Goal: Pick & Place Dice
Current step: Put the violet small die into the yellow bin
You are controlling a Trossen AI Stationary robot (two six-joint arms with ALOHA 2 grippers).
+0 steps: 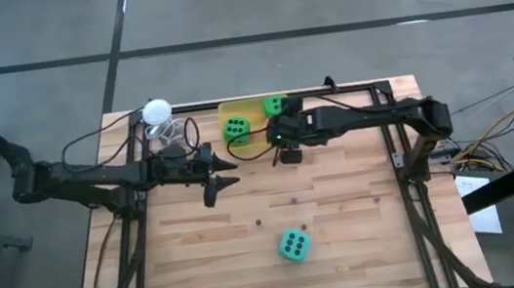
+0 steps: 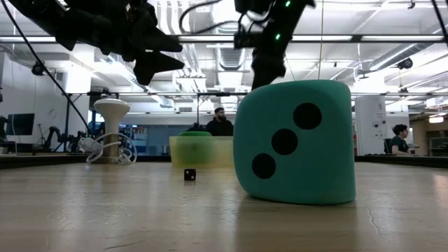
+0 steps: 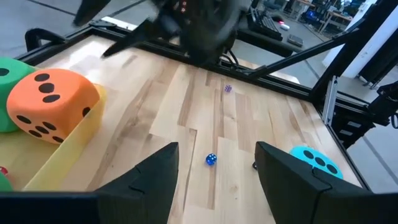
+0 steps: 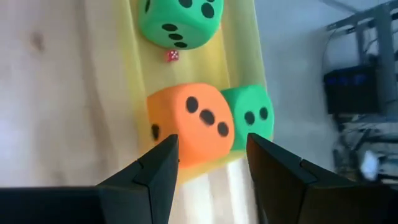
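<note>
Dice update: three in the tray, teal one left out on the desk

Dice status from my end: orange die and two green ones sit in the yellow tray at the far edge of the desk. Right claw hangs just above the orange die with its fingers spread and nothing between them, so I'd call that one dropped off.

Besides a few tiny dice, what's left is the teal die, on the near part of the desk, well apart from the tray and from both arms. It lies toward the near edge from each claw, a bit to the right of center. Left claw hovers mid-desk, fingers apart and empty, and looks about as close as the right one, maybe slightly closer. It's a cube, so no long axis to worry about, just squaring the fingers to two flat faces. White ball on its stand stays out of this.
</note>
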